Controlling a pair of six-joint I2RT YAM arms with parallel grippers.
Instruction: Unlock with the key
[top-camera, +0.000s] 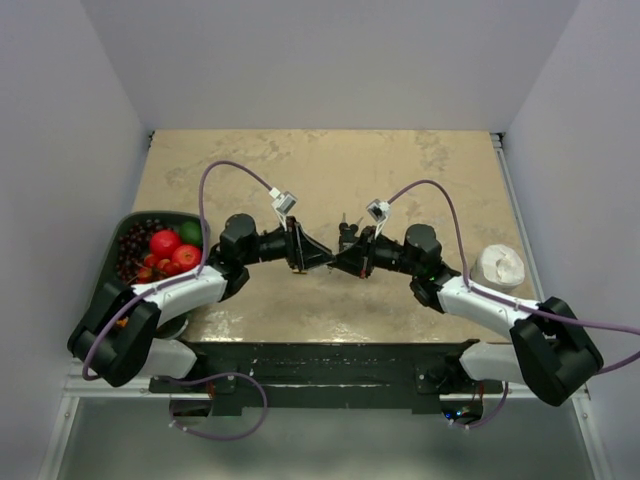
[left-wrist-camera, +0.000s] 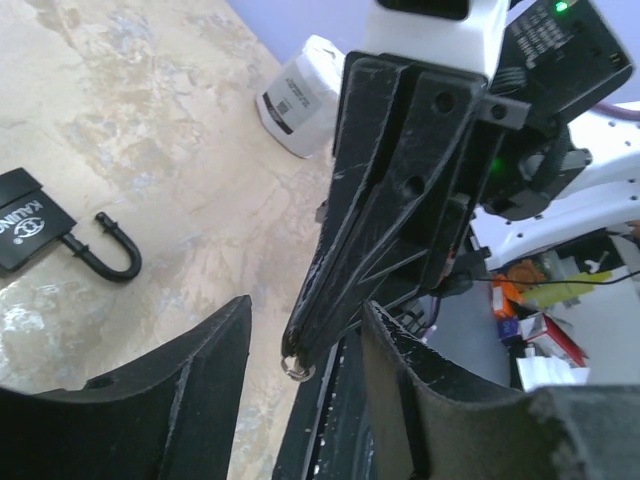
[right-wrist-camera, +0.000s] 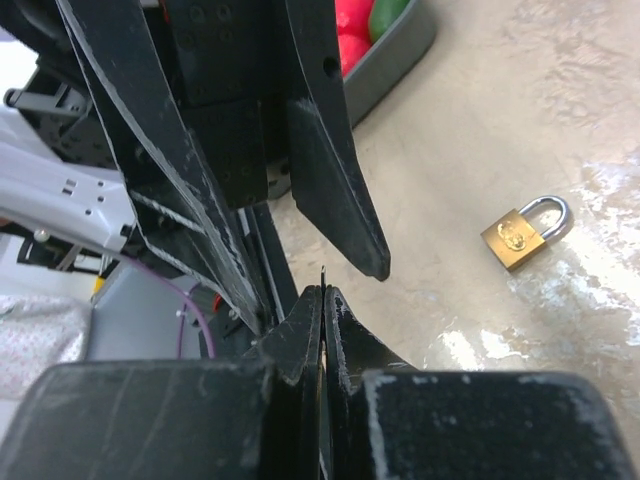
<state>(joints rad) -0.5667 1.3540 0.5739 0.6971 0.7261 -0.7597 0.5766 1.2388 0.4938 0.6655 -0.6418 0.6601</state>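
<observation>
My right gripper (right-wrist-camera: 324, 292) is shut on the key (right-wrist-camera: 323, 274). Only the key's thin metal edge sticks out between the pads, and its small ring (left-wrist-camera: 297, 370) hangs at the fingertips in the left wrist view. My left gripper (left-wrist-camera: 305, 305) is open, with one finger on each side of the right gripper's tips. The two grippers meet above the table's middle, left gripper (top-camera: 322, 258) against right gripper (top-camera: 342, 262). A black padlock (left-wrist-camera: 25, 230) with its shackle swung out lies flat on the table. A brass padlock (right-wrist-camera: 520, 236) with its shackle closed lies flat farther off.
A dark bowl (top-camera: 128, 228) of red and green fruit stands at the left. A white paper roll stands at the right and also shows in the left wrist view (left-wrist-camera: 300, 95). The tabletop (top-camera: 330, 165) is beige and marbled.
</observation>
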